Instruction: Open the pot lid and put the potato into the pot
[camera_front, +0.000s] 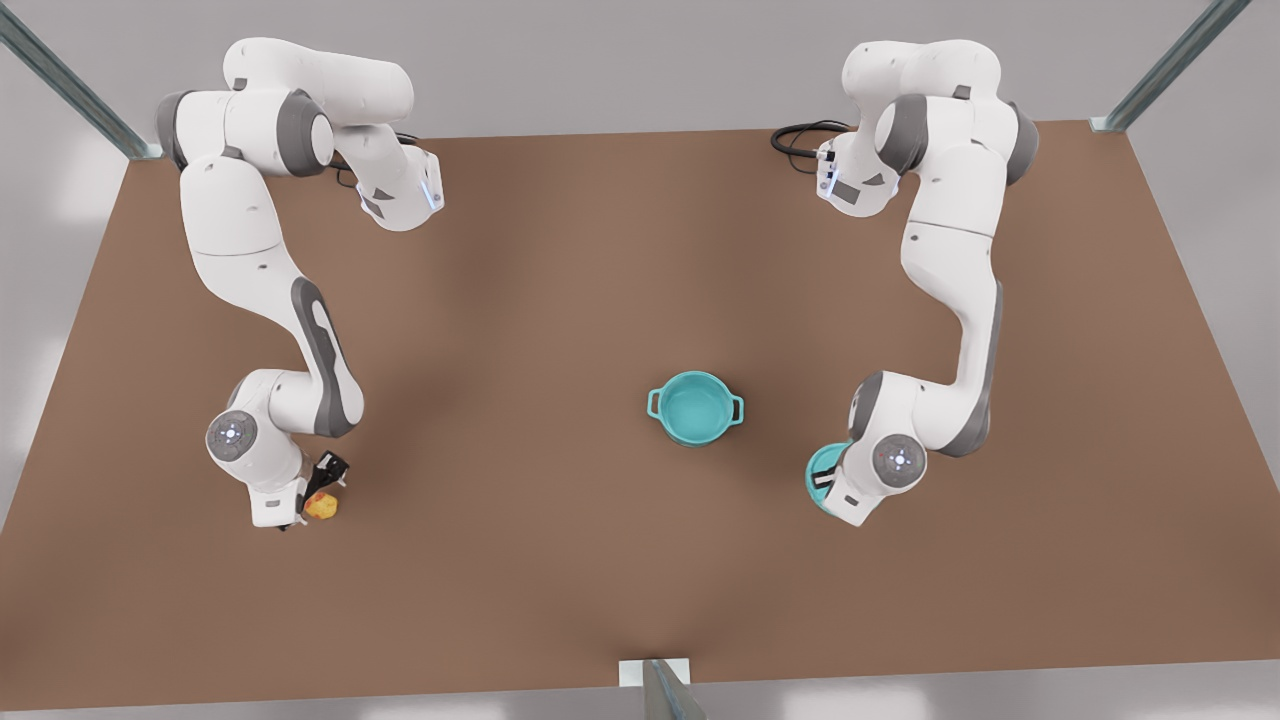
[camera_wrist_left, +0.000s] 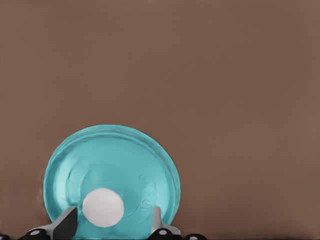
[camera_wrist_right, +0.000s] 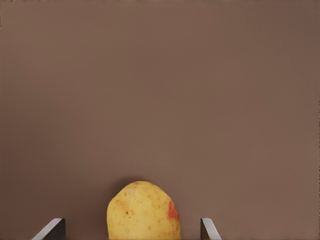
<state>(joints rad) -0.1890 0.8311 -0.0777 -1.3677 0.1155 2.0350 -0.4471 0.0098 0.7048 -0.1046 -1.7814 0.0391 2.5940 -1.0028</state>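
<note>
Your left gripper (camera_wrist_left: 110, 227) is hovering spread around the flat teal lid's (camera_wrist_left: 111, 175) white knob (camera_wrist_left: 103, 207), your right gripper (camera_wrist_right: 132, 230) is straddling, unclenched, the yellow potato (camera_wrist_right: 143, 212).

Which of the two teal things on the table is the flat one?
The pot lid, at the front view's right under the left gripper, whose open fingers straddle its white knob. The pot, mid-table, is a deep open bowl with loop handles.

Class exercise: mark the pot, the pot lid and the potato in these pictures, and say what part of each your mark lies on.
pot (camera_front: 694, 404): front view, on its teal inside floor.
pot lid (camera_wrist_left: 122, 157): left wrist view, on the flat teal top beside the white knob.
potato (camera_wrist_right: 141, 212): right wrist view, on its yellow skin, mid-body.
</note>
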